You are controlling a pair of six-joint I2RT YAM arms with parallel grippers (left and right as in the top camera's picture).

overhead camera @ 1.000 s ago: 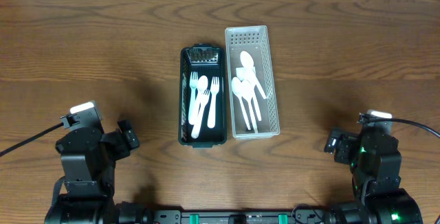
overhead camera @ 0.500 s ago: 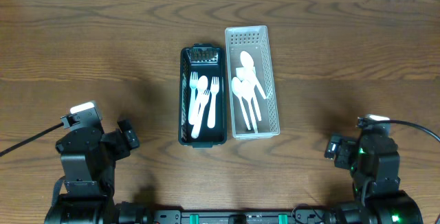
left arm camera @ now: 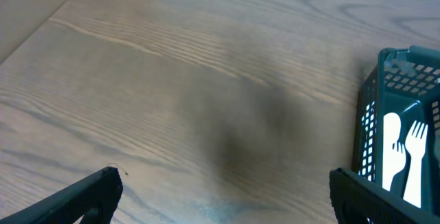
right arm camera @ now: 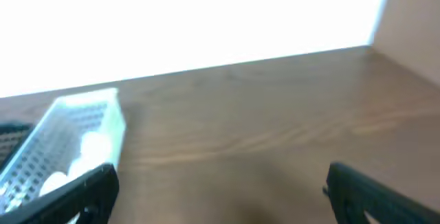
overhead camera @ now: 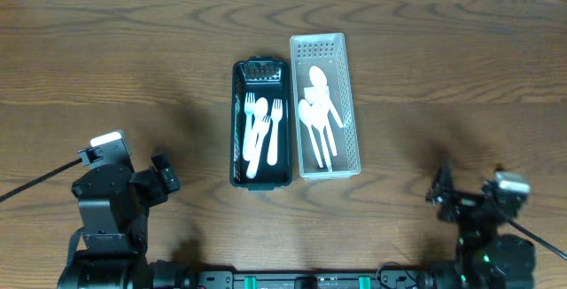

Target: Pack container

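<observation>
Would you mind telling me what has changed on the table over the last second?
The right gripper rose and tilted up at the near right of the table, jaws open, holding nothing. The left gripper, black basket, white basket and cutlery stayed put.

The desk (overhead camera: 106, 50) is brown wood with long wavy grain. Ahead of the left fingers (left arm camera: 89, 196), between them, a soft dark shadow (left arm camera: 240, 135) lies on the wood. Far beyond the right fingers (right arm camera: 82, 193) the desk ends at a bright white band (right arm camera: 206, 18).
</observation>
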